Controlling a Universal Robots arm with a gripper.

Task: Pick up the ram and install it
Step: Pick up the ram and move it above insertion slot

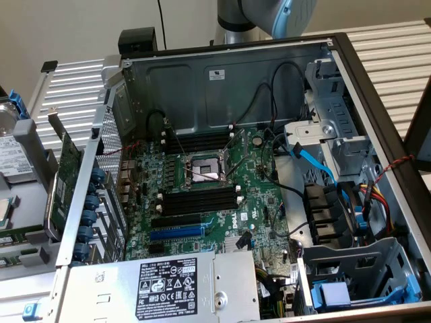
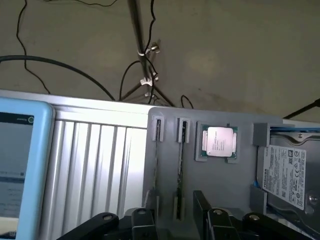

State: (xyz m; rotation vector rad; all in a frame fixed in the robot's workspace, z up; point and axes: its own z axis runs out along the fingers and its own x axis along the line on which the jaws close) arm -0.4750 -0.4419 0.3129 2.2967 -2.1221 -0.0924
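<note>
Two memory sticks stood on edge in the grey tray (image 2: 240,125): the ram (image 2: 181,165) in the slot beside the processor (image 2: 218,141), a second stick (image 2: 157,150) one slot further. I made out what looked like Toshiba on the hard drive (image 2: 287,172) label. My gripper (image 2: 172,210) pointed down over the ram's end, jaws wide, holding nothing.

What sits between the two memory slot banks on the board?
The CPU socket lies there, with the upper slots on one side and the lower slots on the other. The exterior view shows it.
</note>
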